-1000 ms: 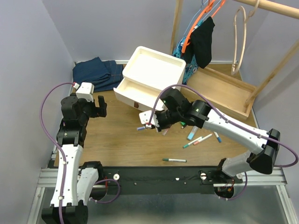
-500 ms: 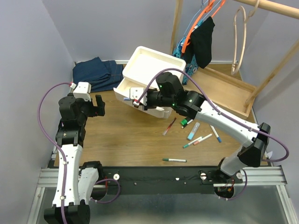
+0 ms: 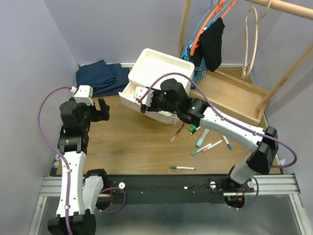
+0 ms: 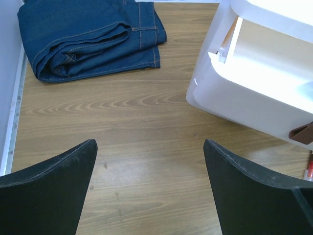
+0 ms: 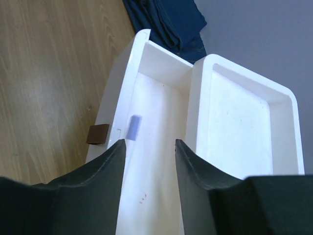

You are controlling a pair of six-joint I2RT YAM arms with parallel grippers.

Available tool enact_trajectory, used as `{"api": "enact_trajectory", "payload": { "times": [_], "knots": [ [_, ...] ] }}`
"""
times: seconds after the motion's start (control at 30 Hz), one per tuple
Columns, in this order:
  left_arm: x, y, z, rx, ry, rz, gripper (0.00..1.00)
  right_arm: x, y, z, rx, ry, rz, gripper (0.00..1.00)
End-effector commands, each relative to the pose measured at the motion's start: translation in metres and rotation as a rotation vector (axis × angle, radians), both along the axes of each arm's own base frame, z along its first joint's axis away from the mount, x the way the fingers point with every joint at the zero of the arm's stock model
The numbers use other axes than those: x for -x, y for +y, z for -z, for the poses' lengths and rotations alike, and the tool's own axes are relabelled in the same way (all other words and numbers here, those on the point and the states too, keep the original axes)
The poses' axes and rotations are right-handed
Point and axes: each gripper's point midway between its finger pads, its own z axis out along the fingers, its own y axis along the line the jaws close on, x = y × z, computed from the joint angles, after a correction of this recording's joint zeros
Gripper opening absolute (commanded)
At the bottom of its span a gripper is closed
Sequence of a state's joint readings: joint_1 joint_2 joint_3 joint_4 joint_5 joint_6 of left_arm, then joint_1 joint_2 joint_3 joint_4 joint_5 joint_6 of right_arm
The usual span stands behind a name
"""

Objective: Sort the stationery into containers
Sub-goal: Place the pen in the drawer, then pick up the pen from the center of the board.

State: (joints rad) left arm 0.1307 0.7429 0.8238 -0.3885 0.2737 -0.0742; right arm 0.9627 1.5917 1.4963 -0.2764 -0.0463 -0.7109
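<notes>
Your table [image 3: 127,147] carries, at twelve o'clock, the white stack of drawers [image 3: 161,73], its top drawer [image 5: 156,161] pulled out toward seven o'clock. At eleven o'clock lie folded jeans [image 3: 100,78]; at two o'clock stands a long wooden tray [image 3: 234,95] under a clothes rail.

Your right gripper [image 3: 143,100] hangs directly over the open drawer. In the right wrist view its fingers stand apart with nothing between them, and a small blue-capped item [image 5: 134,127] lies on the drawer floor below. I judge the step in hand to be a drop into that drawer, the piece already let go.

Your left gripper [image 3: 102,108] hovers at nine o'clock, fingers spread wide and holding nothing, clear of the drawers.

The rest of the stationery lies loose at four to five o'clock: a red pen [image 3: 177,132] just beside the drawer front, a cluster of capped markers [image 3: 208,144] further right, and a single green-capped marker [image 3: 182,168] near the front edge.

The next move, in my judgement, calls for lifting the right arm clear of the drawer wall and reaching back for the red pen. Line the fingers across its barrel, since it lies slantwise.
</notes>
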Motion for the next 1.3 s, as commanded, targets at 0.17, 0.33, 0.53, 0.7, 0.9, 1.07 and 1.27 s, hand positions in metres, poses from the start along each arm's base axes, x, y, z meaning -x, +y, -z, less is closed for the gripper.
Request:
{"api": "enact_trajectory", "payload": {
  "times": [0.17,0.33,0.53,0.7,0.9,1.07,1.27],
  "knots": [
    [-0.003,-0.003,-0.012,0.036,-0.053,0.013,0.99,0.023,-0.018,-0.013,-0.023,0.076,-0.011,0.55],
    [-0.005,-0.001,-0.02,0.01,-0.086,0.012,0.99,0.107,-0.06,0.053,0.198,0.315,-0.273,0.49],
    [-0.005,0.001,-0.01,0.02,-0.064,0.002,0.99,0.17,-0.118,0.121,0.397,0.523,-0.399,0.48],
    [-0.002,-0.001,-0.005,0.027,-0.05,0.003,0.99,0.19,-0.134,0.179,0.554,0.761,-0.376,0.46],
    [0.002,-0.001,-0.003,0.005,-0.055,0.014,0.99,0.188,-0.149,0.234,0.701,0.787,-0.266,0.46],
    [0.002,0.001,0.004,-0.009,-0.049,0.011,0.99,0.197,-0.153,0.255,0.8,0.852,-0.249,0.41],
    [0.003,0.001,0.012,-0.003,-0.031,0.003,0.99,0.197,-0.144,0.259,0.809,0.842,-0.243,0.41]
  ]
}}
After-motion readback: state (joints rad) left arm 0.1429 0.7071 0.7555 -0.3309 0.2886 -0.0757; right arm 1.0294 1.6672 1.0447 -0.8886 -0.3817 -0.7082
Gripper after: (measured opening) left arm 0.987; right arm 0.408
